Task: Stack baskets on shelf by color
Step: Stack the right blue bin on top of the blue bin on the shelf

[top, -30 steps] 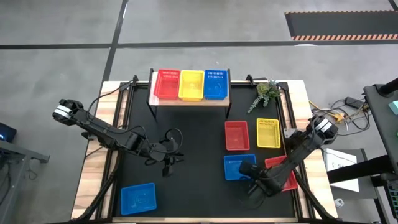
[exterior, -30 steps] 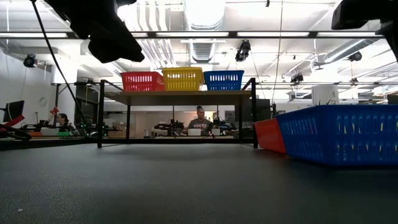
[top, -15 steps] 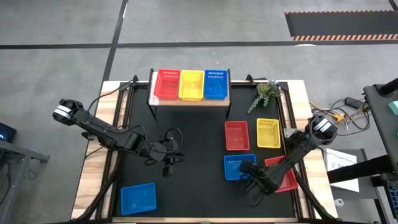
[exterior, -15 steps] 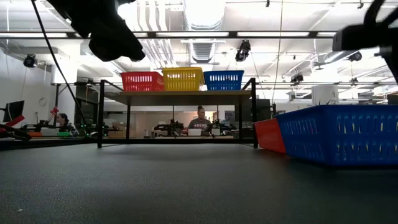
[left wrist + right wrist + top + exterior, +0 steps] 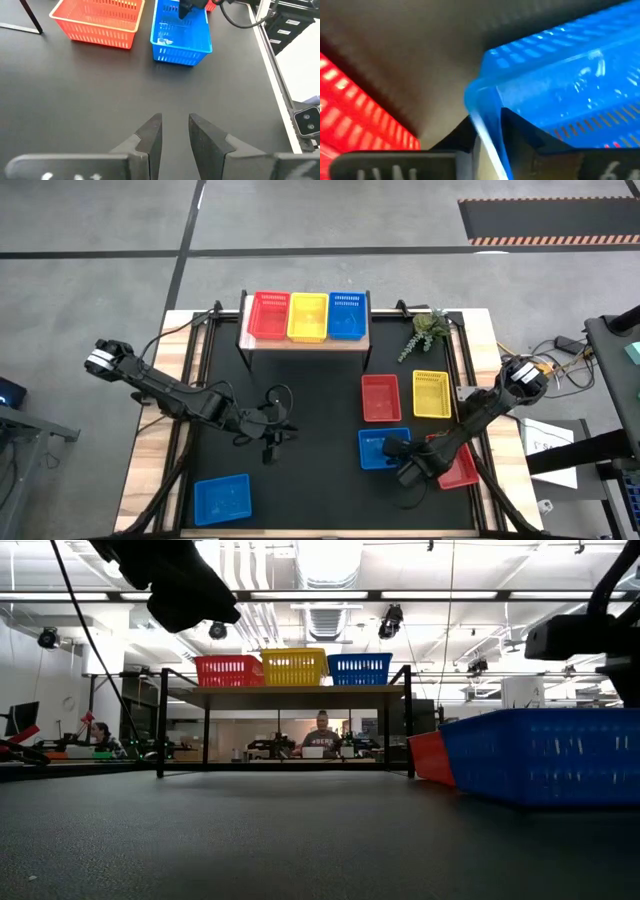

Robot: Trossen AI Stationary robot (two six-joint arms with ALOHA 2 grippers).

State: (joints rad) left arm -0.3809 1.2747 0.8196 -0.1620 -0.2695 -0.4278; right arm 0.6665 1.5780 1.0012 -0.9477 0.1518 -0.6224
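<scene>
Our right gripper [image 5: 487,142] is clamped on the blue basket's [image 5: 383,448] wall. We should lift straight, clear of the red basket [image 5: 458,465].

The left gripper [image 5: 175,132], slightly apart and holding nothing, waits mid-table.

This is a robotics lab or open workshop hall. The black-topped table [image 5: 300,410] with 2 dark arms stands on a bare grey concrete floor [image 5: 100,280] marked with dark lines and a hazard-striped mat [image 5: 550,218]. Beyond it, exposed ceiling ducts [image 5: 330,580], strip lights and a person [image 5: 322,735] seated at desks with monitors show.
</scene>
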